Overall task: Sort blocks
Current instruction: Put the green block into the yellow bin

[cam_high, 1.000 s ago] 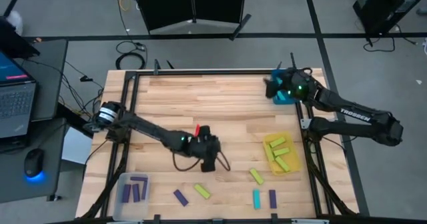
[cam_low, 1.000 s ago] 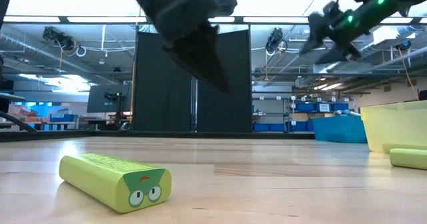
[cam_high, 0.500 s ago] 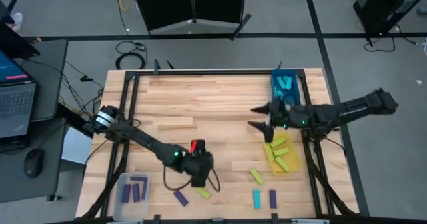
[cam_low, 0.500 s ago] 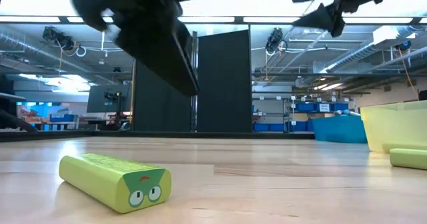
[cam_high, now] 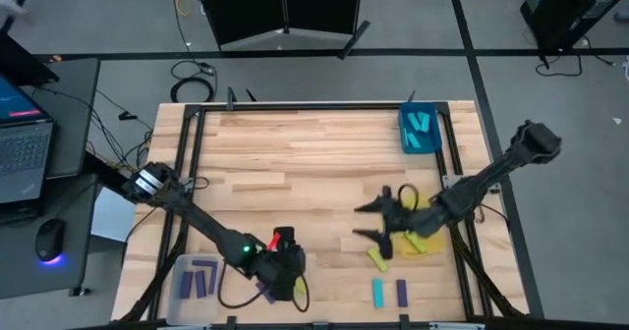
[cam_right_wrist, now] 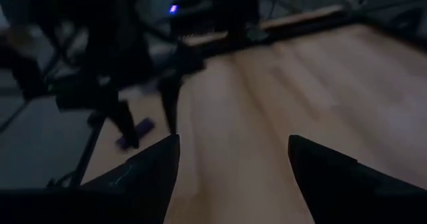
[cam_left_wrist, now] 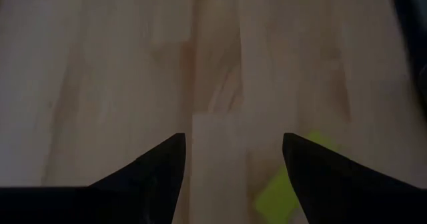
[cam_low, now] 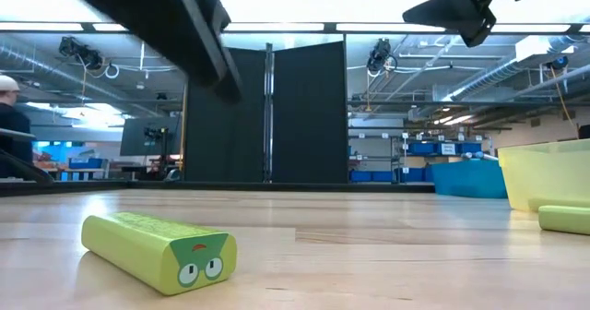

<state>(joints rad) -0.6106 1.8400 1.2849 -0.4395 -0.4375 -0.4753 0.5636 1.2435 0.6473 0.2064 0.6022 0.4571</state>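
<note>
At the tabletop's (cam_high: 295, 173) near edge the left hand (cam_high: 280, 274) hangs spread and empty over a yellow-green block (cam_low: 159, 247) and, probably, a purple block (cam_high: 263, 292); its next move calls for lowering squarely astride one. The clear tray (cam_high: 195, 277) in the near left corner holds purple blocks. Farther right, the right hand (cam_high: 378, 224), also spread and empty, is poised by another yellow-green block (cam_high: 376, 259) beside the yellow tray (cam_high: 425, 234). The blue tray (cam_high: 419, 134) sits in the far right corner; a workshop lies beyond.

Pale wood-plank table (cam_high: 314, 153), smooth matt yellow-green block (cam_low: 159, 246)
</note>
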